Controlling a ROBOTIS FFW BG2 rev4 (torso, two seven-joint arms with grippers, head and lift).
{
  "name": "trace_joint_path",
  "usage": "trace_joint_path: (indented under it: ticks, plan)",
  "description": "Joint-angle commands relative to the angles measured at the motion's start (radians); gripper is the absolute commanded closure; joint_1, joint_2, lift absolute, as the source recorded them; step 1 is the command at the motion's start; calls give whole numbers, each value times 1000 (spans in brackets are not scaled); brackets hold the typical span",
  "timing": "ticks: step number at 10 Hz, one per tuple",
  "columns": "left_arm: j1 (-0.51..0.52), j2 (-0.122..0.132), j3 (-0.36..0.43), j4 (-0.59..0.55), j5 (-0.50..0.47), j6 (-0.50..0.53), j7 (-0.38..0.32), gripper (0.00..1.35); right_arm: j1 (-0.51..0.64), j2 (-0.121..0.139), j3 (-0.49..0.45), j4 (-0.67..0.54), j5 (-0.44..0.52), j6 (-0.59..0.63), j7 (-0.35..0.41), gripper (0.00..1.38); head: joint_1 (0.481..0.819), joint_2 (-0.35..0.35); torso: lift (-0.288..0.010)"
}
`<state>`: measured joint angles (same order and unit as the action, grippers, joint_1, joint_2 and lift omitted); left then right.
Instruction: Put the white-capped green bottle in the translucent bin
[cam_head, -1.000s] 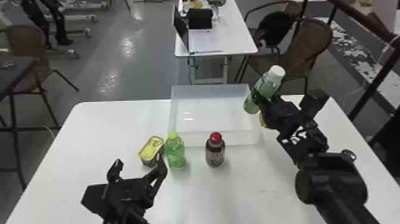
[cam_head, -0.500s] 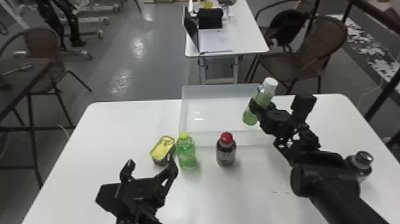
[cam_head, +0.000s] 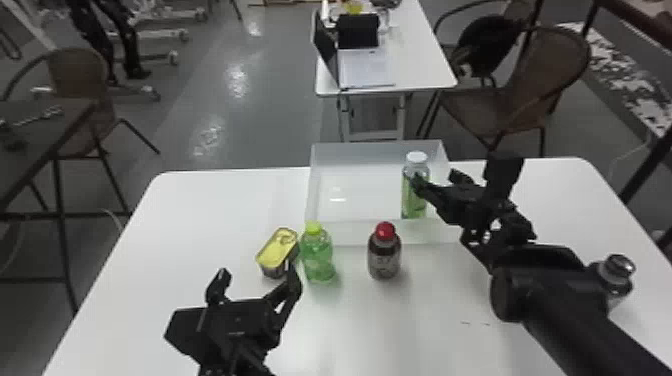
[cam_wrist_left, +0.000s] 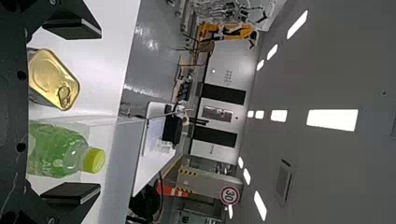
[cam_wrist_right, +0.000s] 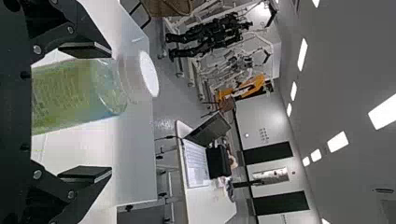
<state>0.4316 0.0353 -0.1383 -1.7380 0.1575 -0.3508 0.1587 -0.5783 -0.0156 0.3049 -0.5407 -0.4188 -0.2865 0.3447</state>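
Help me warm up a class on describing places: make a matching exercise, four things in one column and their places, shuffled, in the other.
Things
1. White-capped green bottle
2. Yellow-topped tin
3. Red-capped bottle
4. Silver-capped bottle

Places, as the head view shows them
A. Just right of the yellow-capped bottle
B. Partly behind the right arm
C. In the translucent bin, near its right side
D. Just left of the yellow-capped bottle

Pairs: 1-C, 2-D, 3-A, 4-B

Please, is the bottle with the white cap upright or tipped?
Upright: in the head view, the bottle stands inside the bin, its white cap on top.
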Motion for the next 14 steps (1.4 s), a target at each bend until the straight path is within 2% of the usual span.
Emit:
trace_joint_path:
  ticks: [1,2,3,4,5,6,7,8,9,10,11,13,14]
  plan:
    - [2,0,2,0,2,-4,1,147,34,0,0,-45,-21,13,2,380,695,105,-44]
    - [2,1,0,-2,2,-5,1,140,89,-4,-3,-128,-32,15,11,380,695,110,-44]
    - [2,0,0,-2,2,-5,1,140,181,-21,-6,-289,-11,29,4,380,695,113,-44]
    - [2,-5,0,-3,-3,-8,1,140,324,-52,-12,-536,20,50,-79,380,695,122,-44]
    - [4,-8,0,-3,-4,-10,1,142,448,-76,-43,-766,117,101,-173,375,695,123,-44]
    - [6,-8,0,-5,-4,-11,1,145,560,-84,-101,-960,212,139,-179,363,695,110,-44]
    - [4,-5,-1,-5,-4,-13,1,145,637,-99,-132,-1084,224,173,-151,338,695,106,-44]
    - [1,0,-3,-5,-4,-13,2,147,735,-129,-155,-1226,265,239,-147,303,695,99,-44]
    - [1,1,-3,-5,-1,-19,4,145,833,-149,-158,-1303,273,207,-182,256,695,90,-44]
    - [2,3,-3,-6,-1,-22,4,147,884,-135,-167,-1294,267,138,-188,217,695,78,-44]
    - [4,9,-4,-6,-3,-24,5,147,926,-126,-178,-1277,247,133,-181,202,695,73,-44]
    - [16,18,-7,-9,-7,-20,13,147,977,-113,-196,-1205,235,7,-188,203,695,68,-44]
    - [18,26,-11,-12,-9,-10,13,147,1012,-109,-207,-1203,239,-2,-233,203,695,59,-44]
